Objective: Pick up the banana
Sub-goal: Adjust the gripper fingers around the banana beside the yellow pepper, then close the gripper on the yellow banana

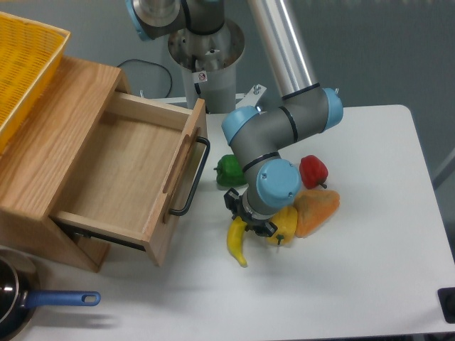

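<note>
One relation governs the coming lift: the banana (237,241) runs away from the gripper (250,221) toward the bottom of the picture, with its upper end tucked under the jaws and its tapered free end pointing toward the front edge of the bench (370,284). Its long axis lies nearly upright in the picture, slanted slightly right at the bottom. The jaws appear closed on that upper end, but the wrist housing hides the contact, so the firmness of the grip cannot be confirmed. Whether the free end touches the bench or hangs just above it cannot be told. The yellow pepper (286,222) sits just beside the gripper on the right, with the orange item (316,209) beyond it. Because the hold is at one end, the banana is judged likely to pivot when raised.
</note>
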